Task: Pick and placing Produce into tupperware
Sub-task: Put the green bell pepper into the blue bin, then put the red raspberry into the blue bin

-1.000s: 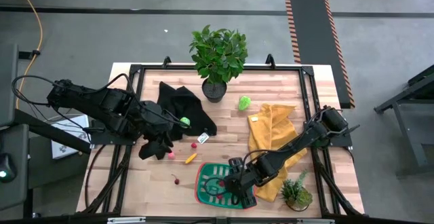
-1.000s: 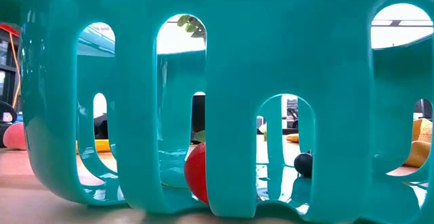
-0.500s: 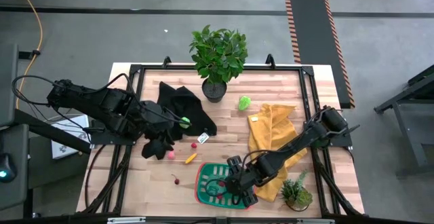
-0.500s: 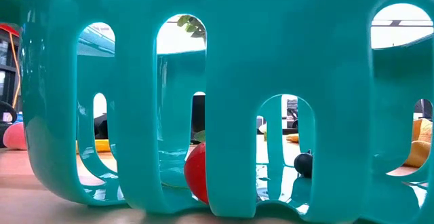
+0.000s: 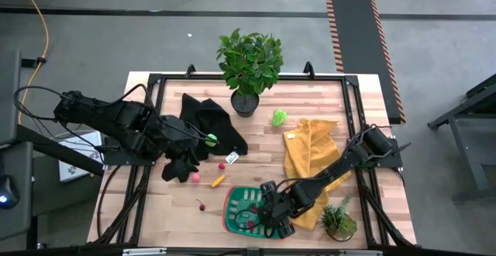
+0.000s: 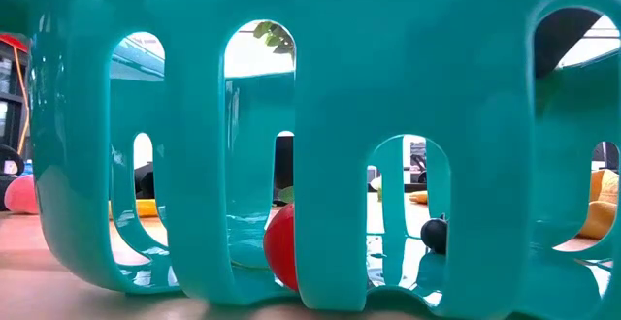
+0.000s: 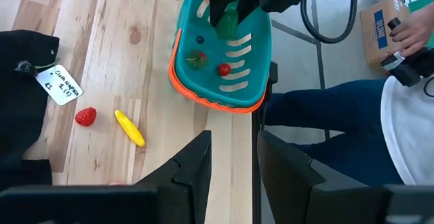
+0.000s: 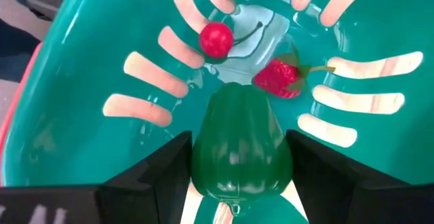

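Your right gripper (image 8: 237,176) is hanging over the tupperware (image 8: 61,115), its jaws clamping a dark green pepper (image 8: 241,146). The pepper is sitting between the fingers with its long axis running straight out ahead of them, its far end pointing down at the slotted base. Just beyond that end, a red ball (image 8: 216,39) and a strawberry (image 8: 279,78) are lying on the base, so the drop looks clear below. Your left gripper (image 7: 234,166), jaws spread and empty, is waiting well apart, nearer the loose yellow piece (image 7: 130,128) and a raspberry.
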